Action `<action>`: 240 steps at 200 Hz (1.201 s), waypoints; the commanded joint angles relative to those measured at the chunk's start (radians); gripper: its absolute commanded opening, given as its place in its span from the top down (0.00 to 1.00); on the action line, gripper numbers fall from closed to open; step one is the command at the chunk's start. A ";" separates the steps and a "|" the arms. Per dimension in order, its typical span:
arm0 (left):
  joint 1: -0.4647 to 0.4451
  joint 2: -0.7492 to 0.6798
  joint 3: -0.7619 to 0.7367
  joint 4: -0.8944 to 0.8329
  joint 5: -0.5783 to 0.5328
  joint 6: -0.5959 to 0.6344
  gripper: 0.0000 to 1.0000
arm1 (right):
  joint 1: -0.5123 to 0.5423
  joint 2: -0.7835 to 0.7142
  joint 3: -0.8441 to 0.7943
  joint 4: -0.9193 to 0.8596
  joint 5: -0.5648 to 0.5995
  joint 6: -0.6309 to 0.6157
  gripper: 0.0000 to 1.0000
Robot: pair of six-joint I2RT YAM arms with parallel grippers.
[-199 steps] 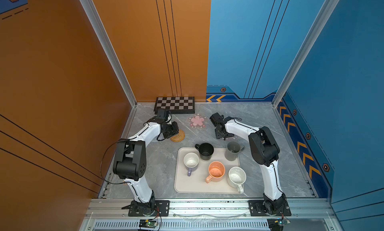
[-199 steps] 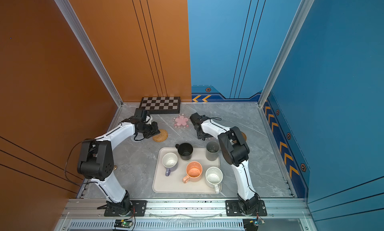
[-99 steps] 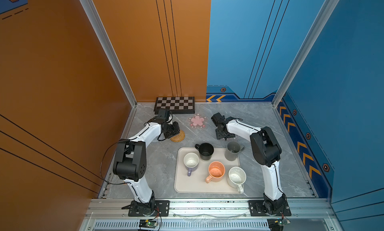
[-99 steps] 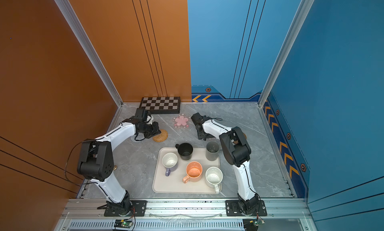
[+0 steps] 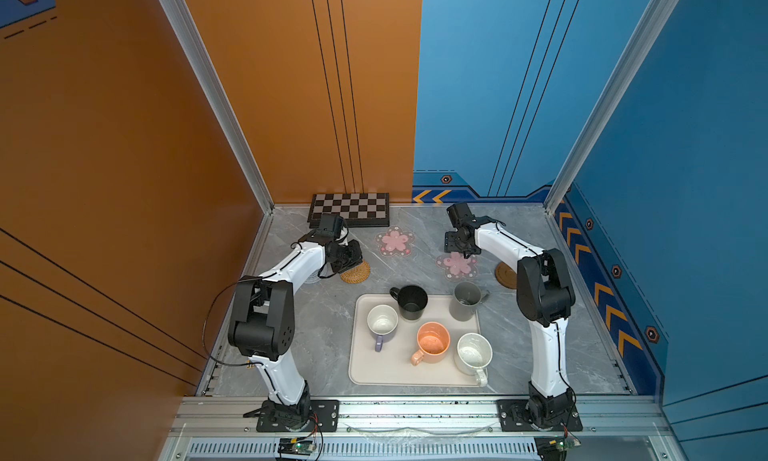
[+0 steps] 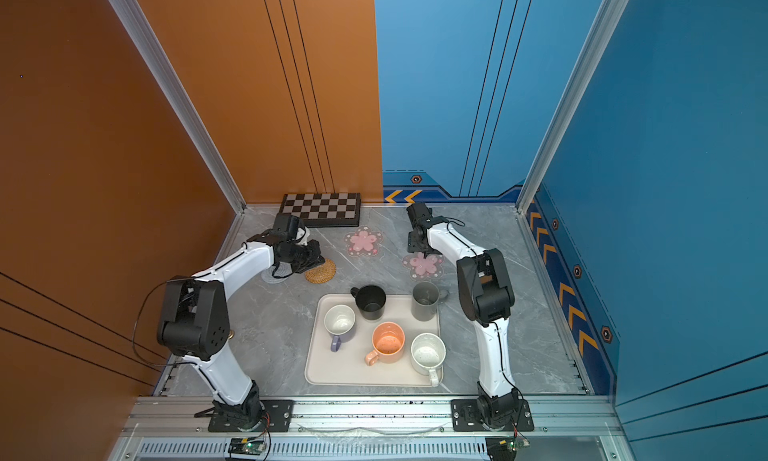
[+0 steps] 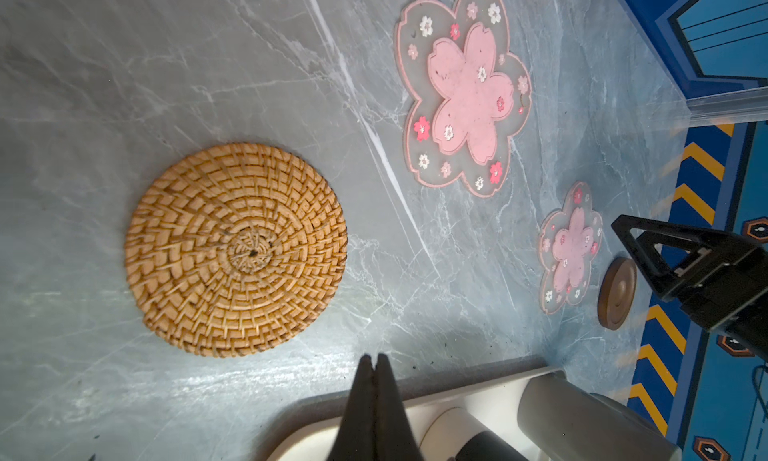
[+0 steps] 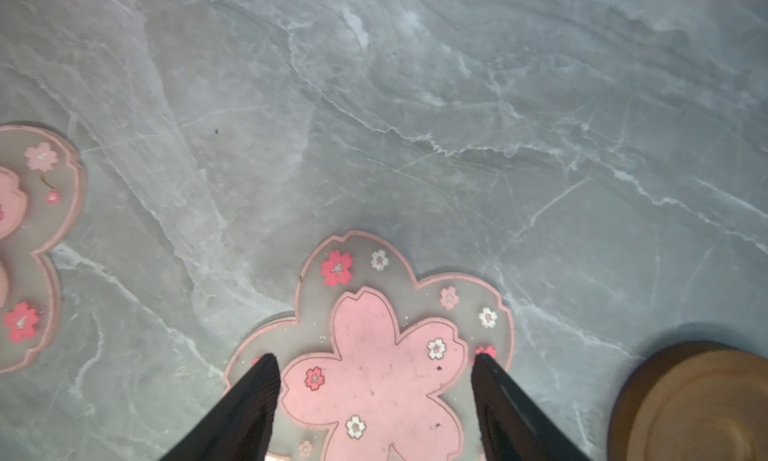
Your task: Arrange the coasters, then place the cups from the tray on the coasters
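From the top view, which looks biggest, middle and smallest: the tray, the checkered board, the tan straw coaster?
In a top view:
Largest: tray.
Next: checkered board, which sits farther from the camera.
Smallest: tan rattan coaster.

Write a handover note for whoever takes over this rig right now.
Left tool: shut, empty, beside the tan coaster.
Right tool: open, over the near pink coaster, gripping nothing.
Coasters lie in a rough row beyond the tray: blue coaster partly under the left arm, tan, far pink coaster, near pink, brown coaster.
Done: all five coasters are laid out singly.
Left: black cup, grey cup, lavender cup, orange cup and white cup are all on the tray, none on a coaster.
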 commanded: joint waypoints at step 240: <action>-0.020 0.076 0.070 -0.022 -0.014 -0.014 0.95 | -0.023 0.215 0.134 -0.106 -0.024 -0.043 0.24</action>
